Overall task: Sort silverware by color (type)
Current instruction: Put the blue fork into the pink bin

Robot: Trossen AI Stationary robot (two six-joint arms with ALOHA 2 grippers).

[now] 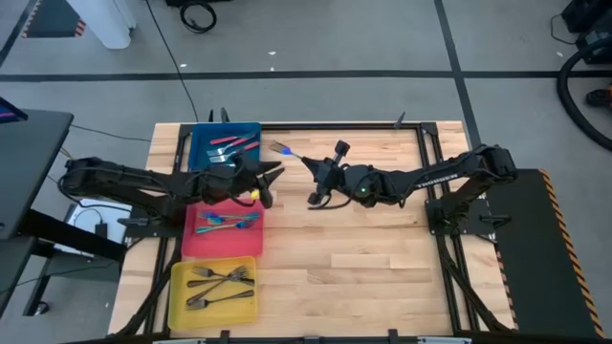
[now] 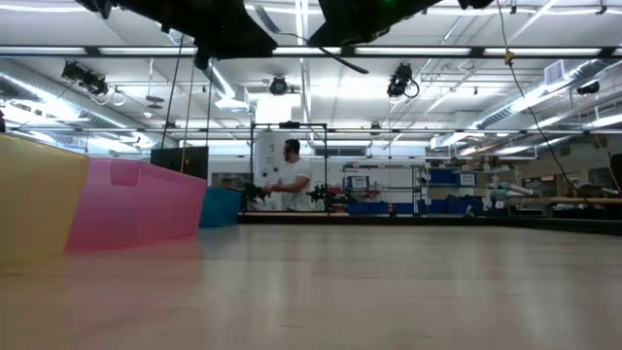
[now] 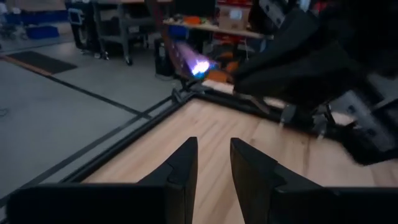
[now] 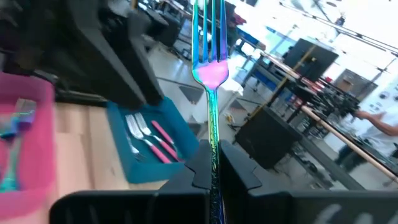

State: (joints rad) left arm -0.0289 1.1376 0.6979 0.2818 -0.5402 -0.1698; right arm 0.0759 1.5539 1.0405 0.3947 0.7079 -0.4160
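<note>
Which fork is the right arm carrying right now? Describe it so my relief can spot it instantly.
Start at the blue tray at the table's far left corner. Just to its right, above bare wood, the right gripper has its jaws shut on the stem of a fork, tines pointing at the tray. It is the only fork in the air, and its metal shimmers iridescent blue-pink, unlike the pink-handled forks in that tray.

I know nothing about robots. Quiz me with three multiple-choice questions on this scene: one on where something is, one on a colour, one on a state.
1. Where is the fork that the right gripper holds?
A. Lying in the yellow tray
B. In the air near the blue tray
C. On the floor

2. Which tray lies between the other two?
A. Red
B. Blue
C. Yellow

3. The left gripper is:
A. Clamping a spoon
B. Out of sight
C. Empty, slightly open

Answers: 1 B, the high view shows it lifted beside that tray. 2 A, the red tray is in the middle. 3 C, nothing between its fingers.
</note>
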